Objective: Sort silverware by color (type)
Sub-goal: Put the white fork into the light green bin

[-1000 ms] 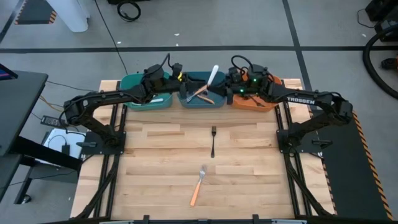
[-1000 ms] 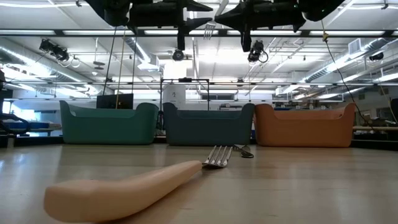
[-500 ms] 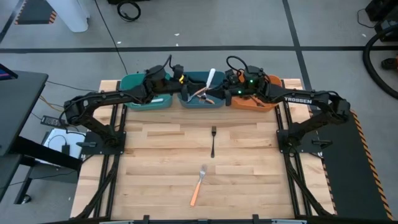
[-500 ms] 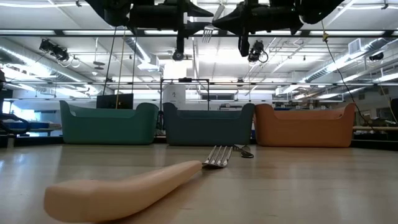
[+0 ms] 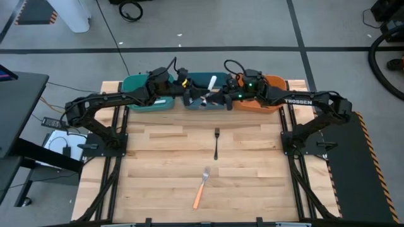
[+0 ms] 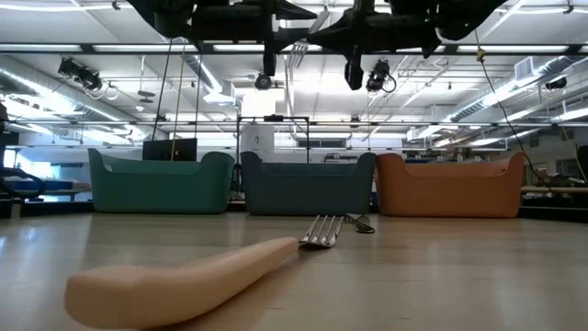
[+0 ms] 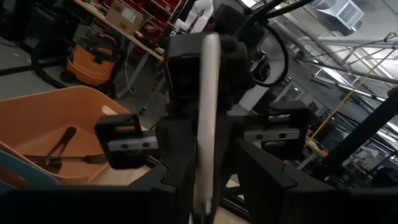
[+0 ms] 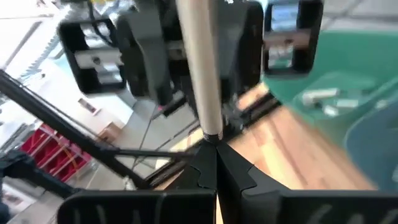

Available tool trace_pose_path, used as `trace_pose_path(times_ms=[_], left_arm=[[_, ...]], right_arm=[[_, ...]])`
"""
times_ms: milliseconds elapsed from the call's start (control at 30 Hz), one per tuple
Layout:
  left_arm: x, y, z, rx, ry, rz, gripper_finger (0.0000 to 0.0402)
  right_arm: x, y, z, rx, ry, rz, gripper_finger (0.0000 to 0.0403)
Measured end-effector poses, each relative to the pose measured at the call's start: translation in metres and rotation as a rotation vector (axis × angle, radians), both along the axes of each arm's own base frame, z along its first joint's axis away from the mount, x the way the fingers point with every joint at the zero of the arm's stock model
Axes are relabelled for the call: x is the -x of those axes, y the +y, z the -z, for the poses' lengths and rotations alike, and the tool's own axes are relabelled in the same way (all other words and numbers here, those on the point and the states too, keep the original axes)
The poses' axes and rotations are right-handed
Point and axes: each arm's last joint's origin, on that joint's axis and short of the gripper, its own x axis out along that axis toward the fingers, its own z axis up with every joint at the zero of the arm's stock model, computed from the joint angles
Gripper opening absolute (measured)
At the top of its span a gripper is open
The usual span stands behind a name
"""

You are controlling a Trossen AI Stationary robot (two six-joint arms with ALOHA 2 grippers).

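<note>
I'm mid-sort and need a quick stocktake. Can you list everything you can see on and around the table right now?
teal bin: one, teal, far left of the bin row.
blue bin: one, dark blue, middle; contents mostly hidden by the grippers.
orange bin: one, orange, far right.
pale forks: a few, silver/white, in the teal bin.
black forks: at least two, in the orange bin.
black fork: one, loose at table centre.
orange-handled fork: one, silver head, near the front edge.
white fork: one, held above the blue bin.
left gripper: over the blue bin, facing the right one.
right gripper: fingers shut on the white fork.
</note>
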Motion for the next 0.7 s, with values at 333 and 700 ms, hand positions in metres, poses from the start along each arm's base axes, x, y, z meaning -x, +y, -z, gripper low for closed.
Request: trace_pose_path(times_ms=[333, 700], left_arm=[[0.0, 0.0, 0.002, 0.013, 0.028, -0.037, 0.0087], [0.0, 0.0, 0.003, 0.003, 0.031, -0.047, 0.0042]], right_arm=[[-0.005, 0.0, -0.012, 0.035, -0.026, -0.024, 0.0001], [-0.005, -0.001, -0.011, 0.033, 0.005, 0.017, 0.0038]])
